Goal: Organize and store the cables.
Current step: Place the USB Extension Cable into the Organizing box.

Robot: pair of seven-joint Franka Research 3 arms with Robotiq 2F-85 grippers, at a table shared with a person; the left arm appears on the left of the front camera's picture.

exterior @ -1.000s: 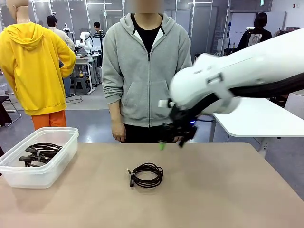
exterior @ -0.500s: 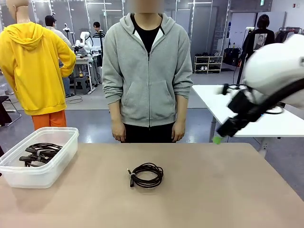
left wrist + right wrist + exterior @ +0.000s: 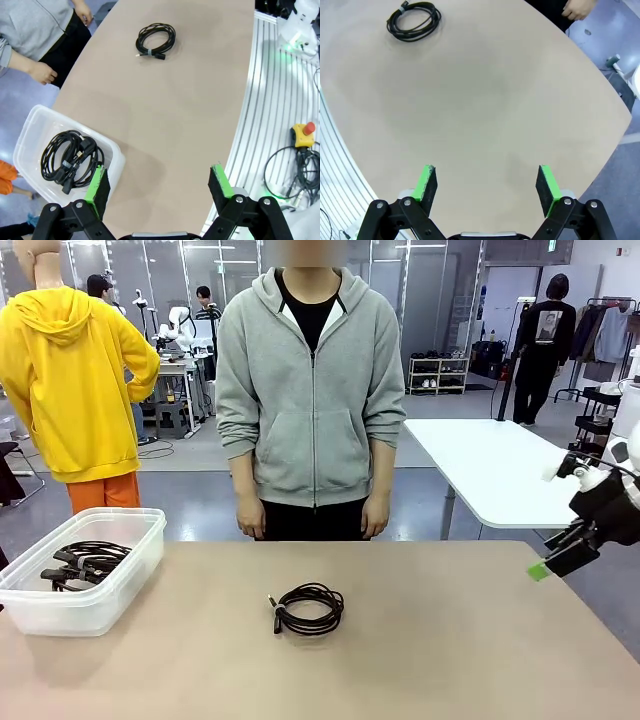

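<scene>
One coiled black cable (image 3: pixel 308 608) lies loose near the middle of the desk (image 3: pixel 450 640), its small plug end pointing toward the robot's left. Other cables (image 3: pixel 85 563) are already coiled inside the clear plastic bin (image 3: pixel 130 570) at the left end of the desk – so the storing looks partly done, with this last coil left to go. A person in a grey hoodie (image 3: pixel 310 390) stands at the far side, hands (image 3: pixel 249 528) hanging down, touching nothing.

The right claw (image 3: pixel 560 558) hangs off the desk's right edge, well apart from the coil, fingers spread wide and empty; its wrist view shows the coil far off at the top left. The left claw (image 3: pixel 157 182) is wide open too, holding nothing, above the near edge of the desk just beside the bin.

The step in hand seems to be the pause before a pick – next, one claw would need to come down over the coil, close on several loops at once, and carry it into the bin
</scene>
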